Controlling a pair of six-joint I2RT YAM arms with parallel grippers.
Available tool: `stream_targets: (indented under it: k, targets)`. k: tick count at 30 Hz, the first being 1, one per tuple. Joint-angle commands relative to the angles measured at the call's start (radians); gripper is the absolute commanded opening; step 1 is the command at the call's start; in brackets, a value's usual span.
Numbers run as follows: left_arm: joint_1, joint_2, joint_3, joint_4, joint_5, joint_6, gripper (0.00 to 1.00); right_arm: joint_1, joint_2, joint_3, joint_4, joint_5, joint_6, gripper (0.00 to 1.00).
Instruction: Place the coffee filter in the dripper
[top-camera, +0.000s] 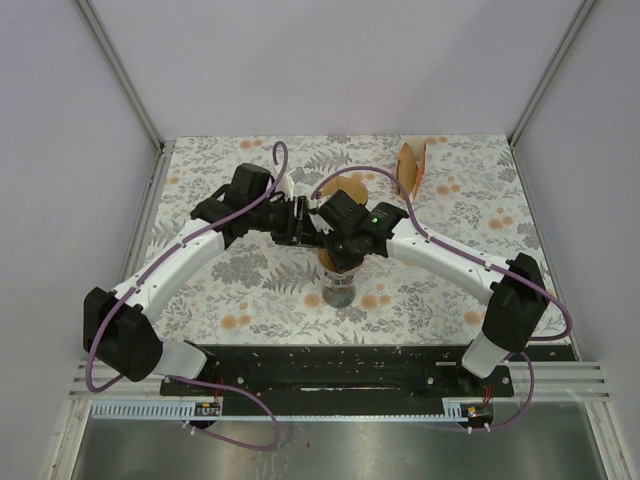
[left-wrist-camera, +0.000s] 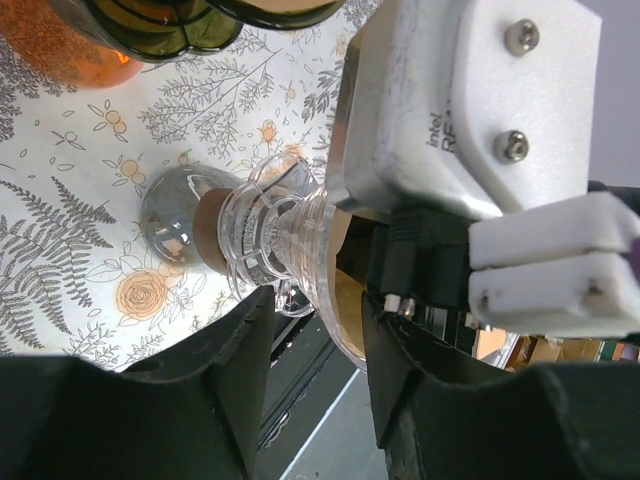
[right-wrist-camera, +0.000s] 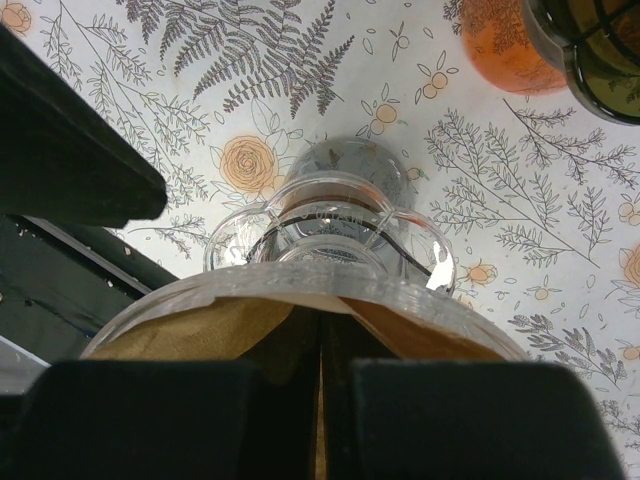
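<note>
Filter (right-wrist-camera: 225, 325), brown paper, sits inside the glass dripper (right-wrist-camera: 320, 270). The dripper stands on a jug (right-wrist-camera: 345, 160) in the middle of the table (top-camera: 250, 290). The right gripper (right-wrist-camera: 320, 380) pinches the filter's fold tight. The left gripper (left-wrist-camera: 318, 335) is part open at the dripper's rim. I think the paper should be pushed down gently until it lies snug, then let go slowly.

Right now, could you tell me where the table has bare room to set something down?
Bare cloth lies front-left between the left arm and the carafe, front-right between the carafe and the right arm, and back-right beside the filter holder. The centre is crowded: the left gripper is at the dripper's rim, and the right gripper pinches the coffee filter.
</note>
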Motion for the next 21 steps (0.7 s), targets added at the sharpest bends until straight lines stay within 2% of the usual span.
stream_targets:
  k: [1,4,8,12,21]
  targets:
    - [-0.028,-0.006,0.004,0.027,-0.037,0.014,0.44,0.010,0.050,-0.012,-0.032,0.003,-0.009,0.00]
    - [-0.035,0.007,0.008,0.027,-0.046,0.019,0.42,0.010,0.048,-0.006,-0.032,-0.003,-0.011,0.00]
    - [-0.035,0.010,-0.010,0.027,-0.059,0.022,0.33,0.010,0.033,-0.006,-0.023,-0.003,-0.011,0.00]
    - [-0.038,0.004,-0.024,0.030,-0.051,0.028,0.29,0.010,0.004,-0.009,0.001,-0.002,-0.012,0.00]
    - [-0.047,-0.004,-0.020,0.032,-0.057,0.033,0.05,0.010,-0.026,0.028,0.021,-0.005,-0.023,0.00]
